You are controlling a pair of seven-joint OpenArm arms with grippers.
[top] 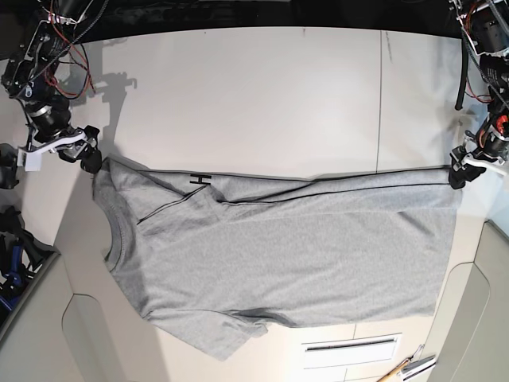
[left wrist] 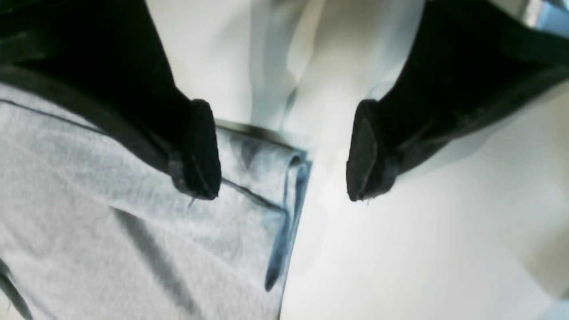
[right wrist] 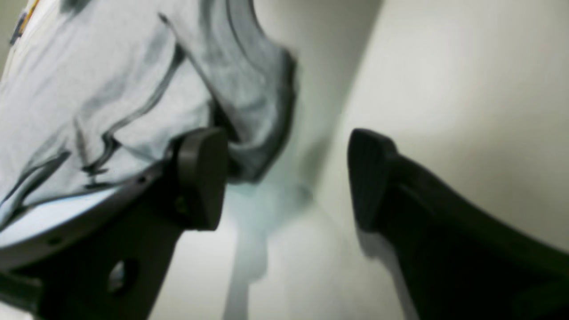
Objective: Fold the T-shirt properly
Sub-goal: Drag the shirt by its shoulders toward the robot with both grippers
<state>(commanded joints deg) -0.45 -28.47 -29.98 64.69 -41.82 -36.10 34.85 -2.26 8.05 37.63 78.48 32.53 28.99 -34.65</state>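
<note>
The heather-grey T-shirt lies spread on the white table, neck to the left and hem to the right. Its far edge is folded over along a straight line, with a bit of black lettering showing. My right gripper stands open at the shirt's far left corner; a bunched fold of cloth lies beside its left finger. At the far right hem corner my left gripper is open. That corner lies partly between its fingers, and the left finger is over the cloth.
The table's seam runs front to back on the right. A slotted panel and loose tools sit at the near right edge. Wires hang around the arm at the top left.
</note>
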